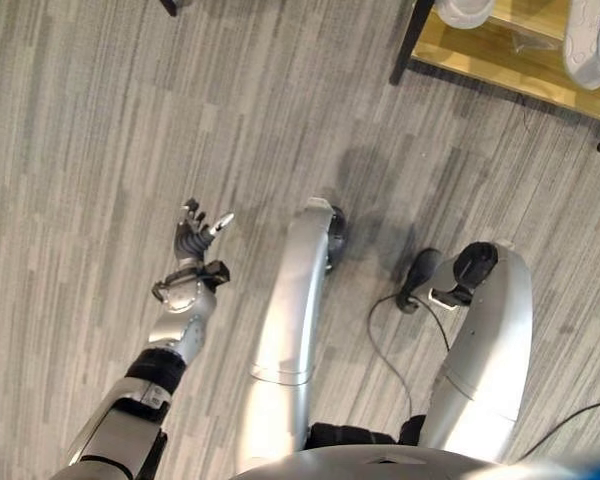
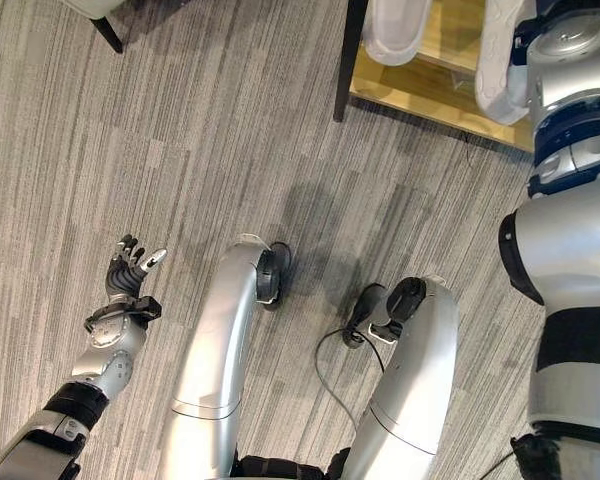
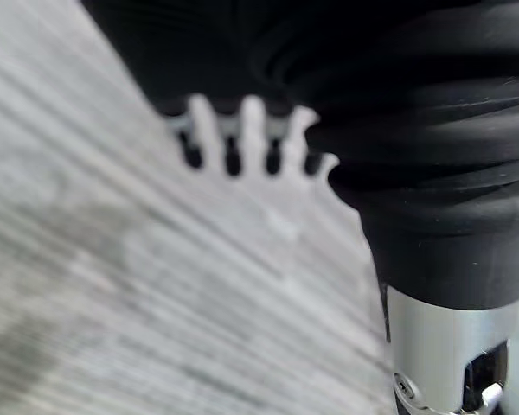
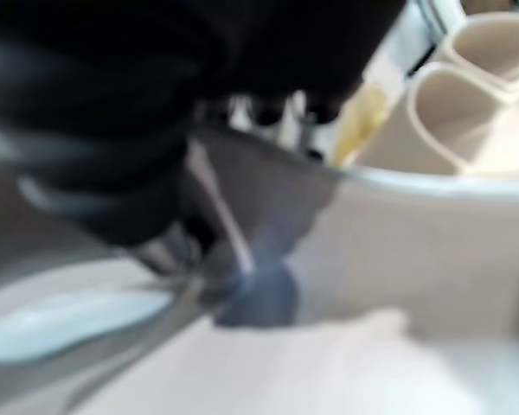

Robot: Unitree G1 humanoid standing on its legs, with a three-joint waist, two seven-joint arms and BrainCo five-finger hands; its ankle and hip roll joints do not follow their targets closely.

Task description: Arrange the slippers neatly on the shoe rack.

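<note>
Slippers, white and pale, sit on the wooden shelf of the shoe rack (image 1: 500, 55) at the far right of the head views: one slipper (image 2: 395, 30) just inside the rack's dark upright leg (image 2: 346, 60), and another slipper (image 2: 498, 70) further right, lying along the shelf. The right arm reaches up to this second slipper, and the arm's silver and blue segments cover its far end in the right eye view, so the hand itself is hidden there. In the right wrist view the right hand (image 4: 268, 108) shows as a dark ribbed cover with a few blurred fingers (image 4: 242, 111) beyond it, close against a pale slipper wall (image 4: 398, 251), with two more rounded cream slipper openings (image 4: 476, 95) side by side past it and a strip of yellow wood between. Whether those fingers are curled round the slipper or only lying against it I cannot tell. The left hand (image 1: 195, 238) hangs out over the grey striped floor (image 1: 100, 130), well apart from the rack, palm turned downward and its fingers (image 1: 220, 224) spread and relaxed, holding nothing. Its own wrist view shows the same straight silver fingers (image 3: 242, 130) in a row above the floor planks. A dark furniture leg (image 2: 105, 32) stands on the floor at the far left.
</note>
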